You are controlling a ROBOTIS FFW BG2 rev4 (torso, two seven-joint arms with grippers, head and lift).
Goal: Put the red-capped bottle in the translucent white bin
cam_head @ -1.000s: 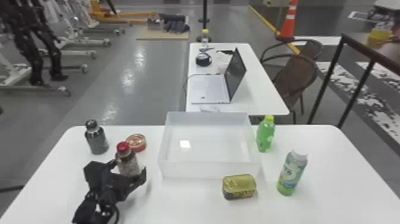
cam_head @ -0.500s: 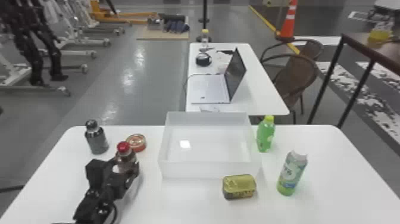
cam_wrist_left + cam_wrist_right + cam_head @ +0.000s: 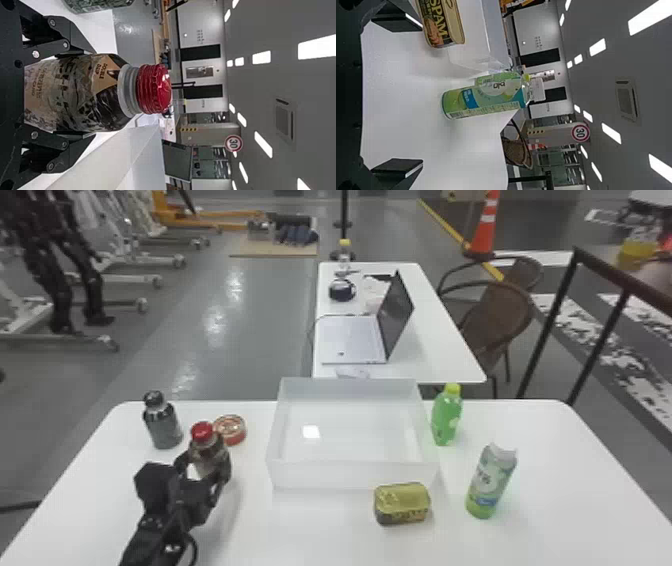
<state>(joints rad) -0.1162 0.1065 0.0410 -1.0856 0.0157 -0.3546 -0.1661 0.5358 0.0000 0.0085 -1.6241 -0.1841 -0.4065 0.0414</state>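
In the head view my left gripper [image 3: 204, 474] is closed around the body of the red-capped bottle [image 3: 209, 450], which is held upright just off the table, left of the translucent white bin [image 3: 352, 476]. Seen from the left wrist, the bottle [image 3: 75, 93] has a finger of the left gripper [image 3: 85, 93] against each side, and its red cap points away from the palm. The bin wall [image 3: 107, 162] rises beside it. My right gripper [image 3: 421, 95] is open in the right wrist view, its two fingers wide apart with nothing held.
A dark bottle [image 3: 163, 425] and a round red tin [image 3: 230, 429] are close behind the red-capped bottle. Right of the bin stand a green bottle [image 3: 446, 417] and a green-labelled bottle [image 3: 491, 482]. A yellow can [image 3: 401, 503] lies by the bin's front wall.
The left gripper's fingers have come together from wide open onto the red-capped bottle, and the arm has shifted slightly. The bottle is held just above nearly the same spot.
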